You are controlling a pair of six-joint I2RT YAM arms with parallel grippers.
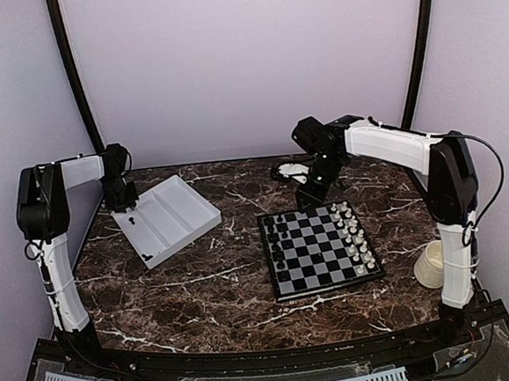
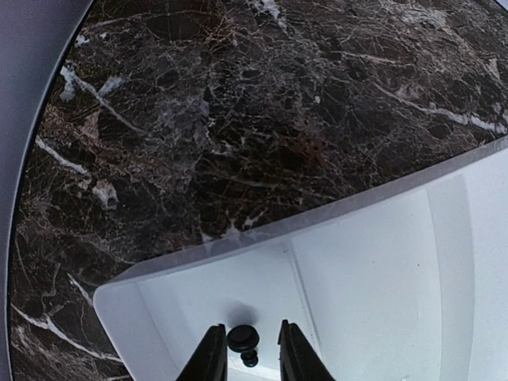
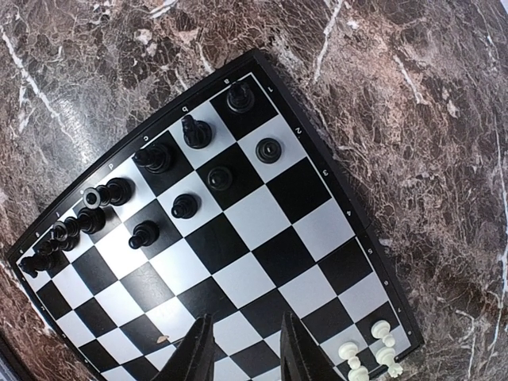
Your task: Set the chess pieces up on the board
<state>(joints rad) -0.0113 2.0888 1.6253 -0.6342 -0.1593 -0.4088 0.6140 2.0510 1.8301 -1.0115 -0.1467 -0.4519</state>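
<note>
Our left tool (image 2: 251,327) straddles a black chess piece (image 2: 242,338) in the tray (image 2: 381,262), jaws parted to pinch it; our right tool (image 3: 246,319) hangs open, empty, above the board (image 3: 305,189).

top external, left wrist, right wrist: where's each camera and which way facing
top external: above and behind the arm bases, facing down over the dark marble-pattern table; left arm and right arm show.
left wrist: on the left arm, facing down into the white rectangular three-compartment tray; left end effector flanks a tiny black plastic chess piece.
right wrist: on the right arm, facing down at the small black and grey-white chessboard; right end effector open above it.
shared: top external also shows tray and chessboard.
</note>
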